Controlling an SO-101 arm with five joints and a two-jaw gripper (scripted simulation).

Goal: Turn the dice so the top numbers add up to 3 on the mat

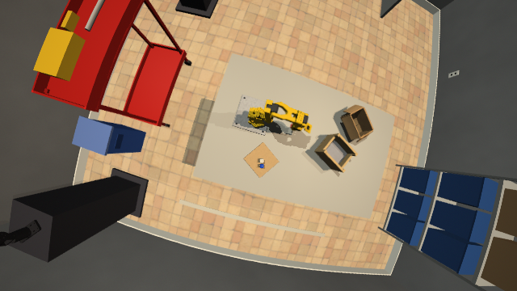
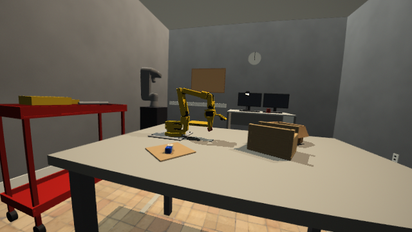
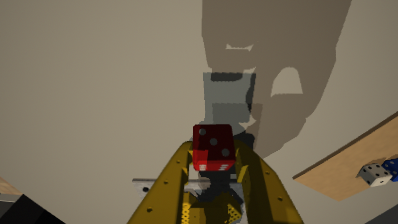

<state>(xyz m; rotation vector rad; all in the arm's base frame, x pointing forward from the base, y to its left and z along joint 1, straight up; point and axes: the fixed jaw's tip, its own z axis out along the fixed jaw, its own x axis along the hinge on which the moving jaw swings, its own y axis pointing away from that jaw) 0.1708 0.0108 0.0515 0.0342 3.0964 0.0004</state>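
Observation:
My gripper (image 3: 214, 160) is shut on a red die (image 3: 213, 146) and holds it well above the table top; the face toward the wrist camera shows three pips. In the overhead view the arm (image 1: 283, 114) reaches right from its base, away from the mat. The tan mat (image 1: 261, 157) lies in front of the base. A white die (image 1: 261, 161) and a blue die (image 1: 262, 166) sit on it, touching or nearly so. They also show at the right edge of the wrist view, the white die (image 3: 374, 174) and the blue die (image 3: 391, 165). In the side view the blue die (image 2: 168, 149) hides most of the white one.
Two open cardboard boxes (image 1: 335, 152) (image 1: 357, 123) stand on the table to the right of the arm. The arm's grey base plate (image 1: 251, 113) lies behind the mat. A red cart (image 2: 48, 135) stands off the table's left side.

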